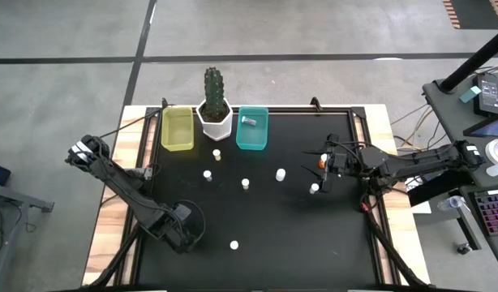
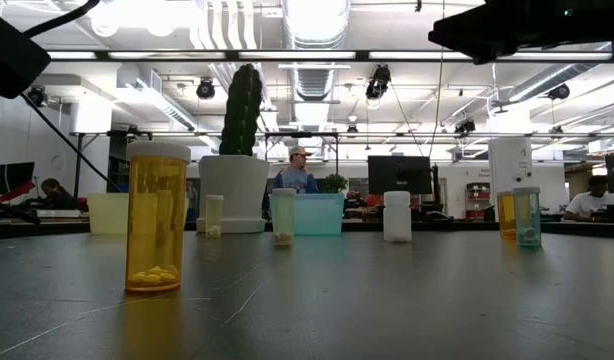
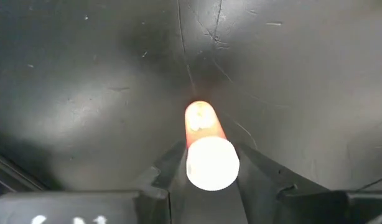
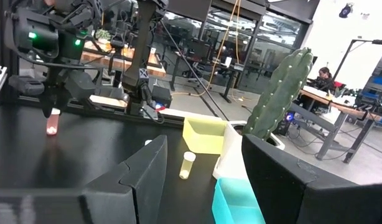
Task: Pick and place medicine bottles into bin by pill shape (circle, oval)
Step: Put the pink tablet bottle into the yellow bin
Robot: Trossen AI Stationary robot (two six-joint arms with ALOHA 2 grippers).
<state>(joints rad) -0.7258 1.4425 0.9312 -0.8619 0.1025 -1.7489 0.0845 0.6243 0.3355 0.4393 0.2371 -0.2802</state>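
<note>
My left gripper (image 1: 186, 229) stands at the table's near left, pointing down, shut on a medicine bottle (image 3: 201, 122) with an orange body and a white cap. The right wrist view shows this gripper (image 4: 51, 113) from afar with the bottle (image 4: 51, 129) below it. Loose bottles stand upright on the black mat: one near the front edge (image 1: 233, 244), several mid-table (image 1: 245, 184). One bottle (image 1: 249, 120) lies in the teal bin (image 1: 251, 138). The yellow bin (image 1: 178, 130) stands left of it. My right gripper (image 1: 320, 162) hovers open at the right, holding nothing. My left gripper pinches the bottle's white cap (image 3: 211, 163) between its two fingers (image 3: 171, 167), one on each side. The fingers come from above, pointing down. The bottle hangs upright below them, its orange body toward the mat. I cannot tell whether its base touches the mat.
A white hexagonal pot with a cactus (image 1: 214, 105) stands between the two bins at the far edge. Wooden table borders (image 1: 111, 219) flank the black mat. A desk with a keyboard (image 1: 492, 203) lies beyond the right edge. People sit in the room behind.
</note>
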